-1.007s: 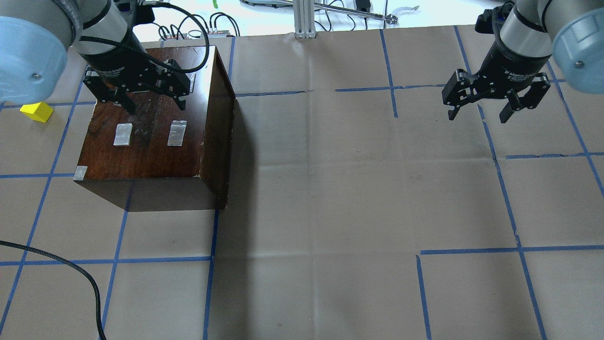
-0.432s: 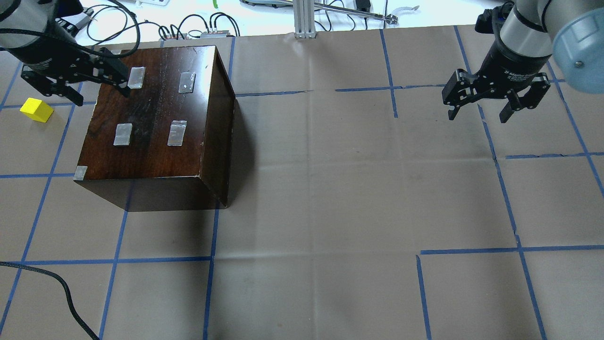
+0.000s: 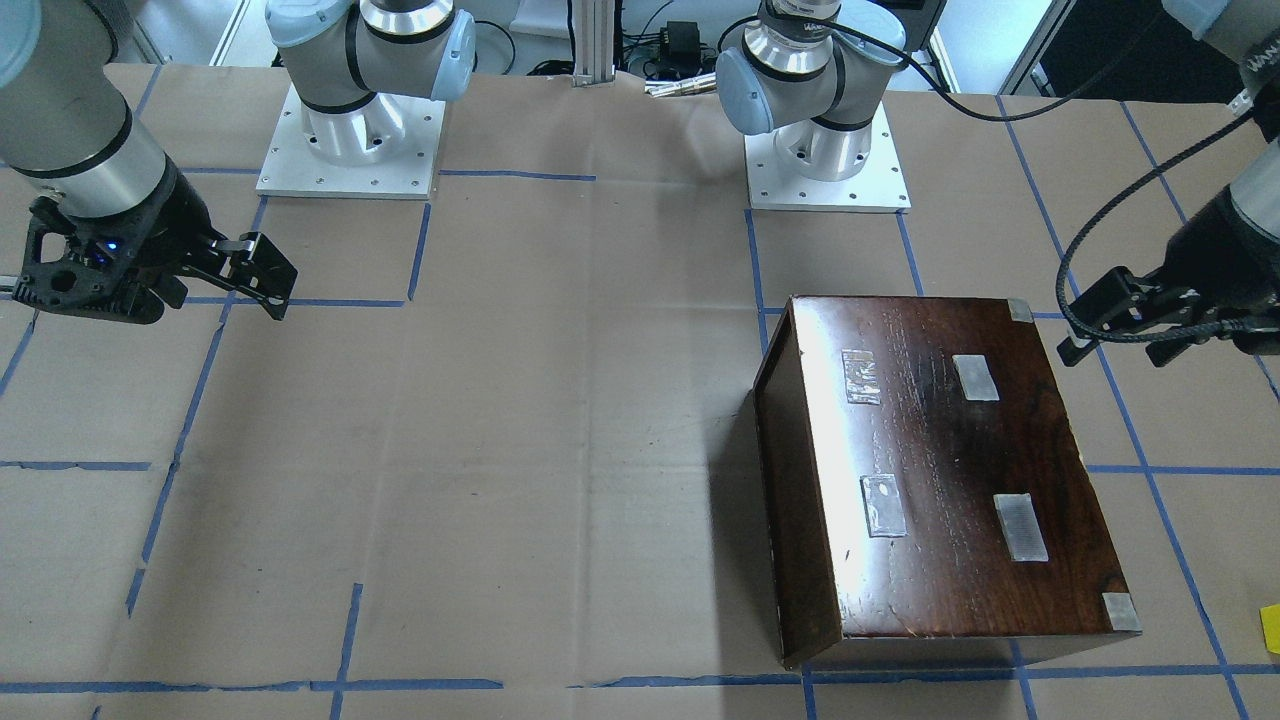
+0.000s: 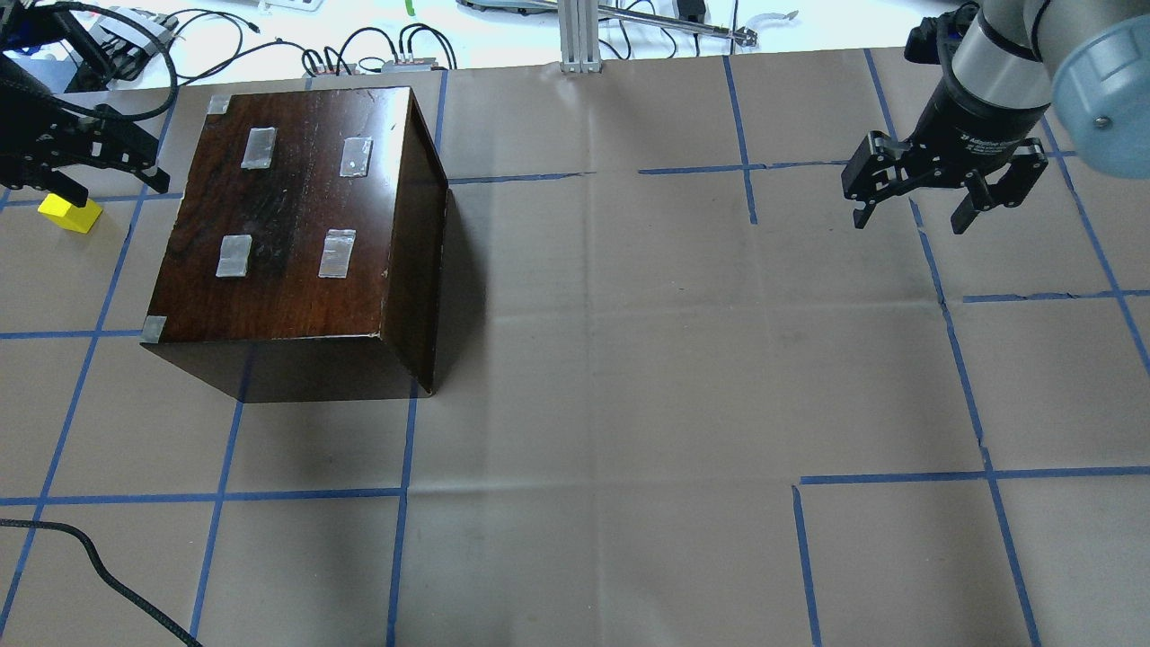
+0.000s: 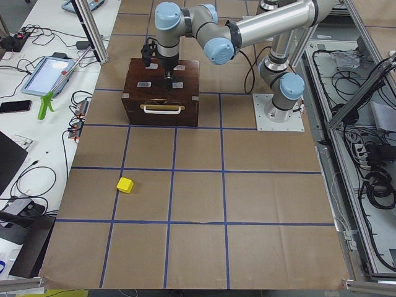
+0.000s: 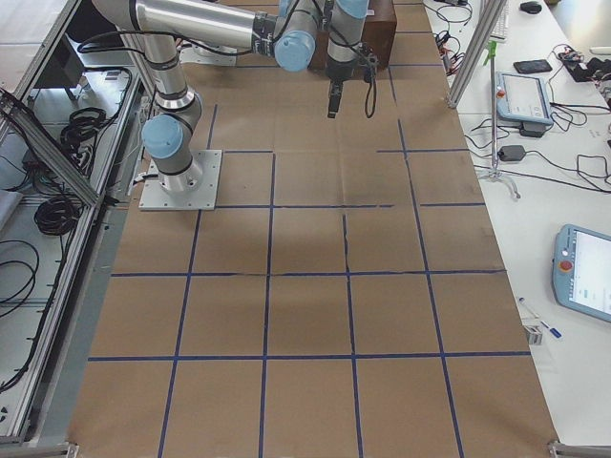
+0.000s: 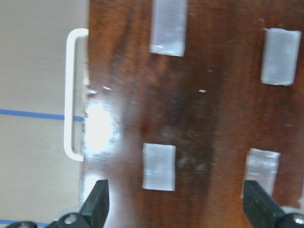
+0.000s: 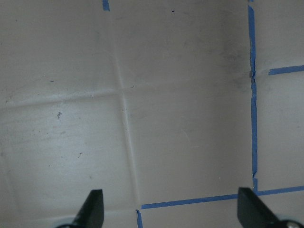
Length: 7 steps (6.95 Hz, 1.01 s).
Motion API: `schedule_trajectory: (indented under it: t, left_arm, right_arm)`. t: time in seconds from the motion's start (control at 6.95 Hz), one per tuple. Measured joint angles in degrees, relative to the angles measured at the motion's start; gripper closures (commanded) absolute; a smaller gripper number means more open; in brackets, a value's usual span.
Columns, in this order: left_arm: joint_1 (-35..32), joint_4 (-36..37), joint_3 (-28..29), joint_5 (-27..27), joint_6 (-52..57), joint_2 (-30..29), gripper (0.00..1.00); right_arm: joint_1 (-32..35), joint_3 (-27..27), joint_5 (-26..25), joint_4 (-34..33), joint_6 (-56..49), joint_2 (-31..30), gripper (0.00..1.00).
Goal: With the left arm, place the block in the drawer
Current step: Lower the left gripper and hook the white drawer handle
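The yellow block [image 4: 70, 214] lies on the paper-covered table, left of the dark brown box [image 4: 296, 234]; it also shows in the exterior left view [image 5: 125, 184]. The drawer is shut inside the box; only its dark front with a white handle [image 5: 162, 109] shows. My left gripper [image 4: 117, 190] is open and empty, hovering high over the box's left part. In the left wrist view its fingertips [image 7: 97, 204] frame the box's taped top. My right gripper [image 4: 909, 225] is open and empty, far right.
The box top carries several grey tape patches [image 4: 337, 253]. A black cable [image 4: 108, 575] hangs above the table at the near left. Cables and a metal post [image 4: 579, 36] sit beyond the table's far edge. Blue tape lines grid the paper.
My left gripper has swung left, from over the box's far top to over the box's left part. The right arm has not moved.
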Motion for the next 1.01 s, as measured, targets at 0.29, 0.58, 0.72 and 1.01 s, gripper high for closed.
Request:
schedule_trajectory:
  t: [0.29, 0.58, 0.72, 1.01]
  left_arm:
    - [5.1, 0.0, 1.0, -4.1, 6.9, -2.8, 0.01]
    - [8.2, -0.4, 1.2, -8.0, 12.0, -5.2, 0.01]
    - [8.8, -0.5, 1.1, -9.3, 13.5, -6.4, 0.01]
    - [9.0, -0.6, 0.0, -10.1, 14.4, -7.8, 0.01]
  right_arm:
    - [0.0, 0.0, 0.0, 0.0, 0.0, 0.0, 0.00]
    - [0.0, 0.0, 0.0, 0.0, 0.0, 0.0, 0.00]
    - [0.0, 0.0, 0.0, 0.0, 0.0, 0.0, 0.00]
    - [0.0, 0.0, 0.0, 0.0, 0.0, 0.0, 0.00]
